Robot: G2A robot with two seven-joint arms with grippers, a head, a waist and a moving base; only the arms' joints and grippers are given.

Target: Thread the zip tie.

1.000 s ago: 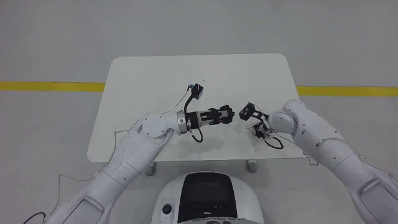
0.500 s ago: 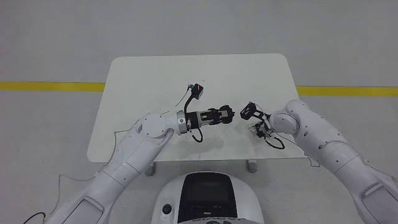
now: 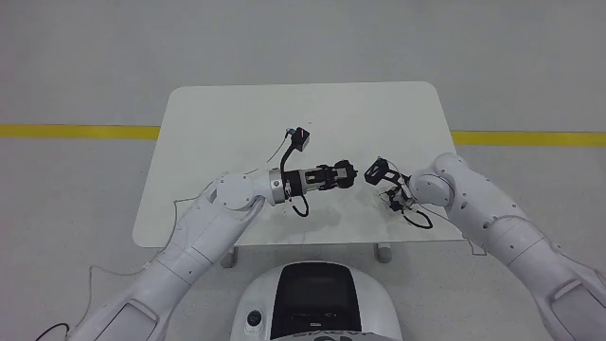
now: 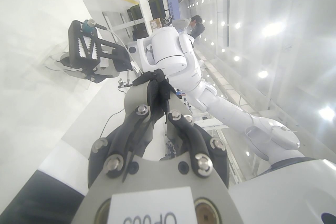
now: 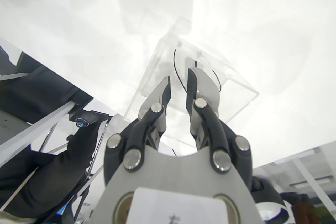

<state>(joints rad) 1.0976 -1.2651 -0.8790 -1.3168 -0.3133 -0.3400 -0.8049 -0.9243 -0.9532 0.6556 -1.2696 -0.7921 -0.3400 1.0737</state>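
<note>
Near the middle of the table [image 3: 237, 114], the left gripper [image 4: 157, 89] is clenched. What its pads pinch cannot be told. At its 3 o'clock, just apart, the right gripper [image 5: 179, 78] is released, its fingers straddling the thin black zip tie [image 5: 174, 62] at a clear acrylic bracket [image 5: 155, 62]. The step in hand appears to be securing the tie. The next move calls for closing squarely on the strand, then aligning tip to head.

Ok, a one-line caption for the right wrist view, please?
Right gripper open before a clear box on the white table, thin black zip tie showing between its fingers.
</note>
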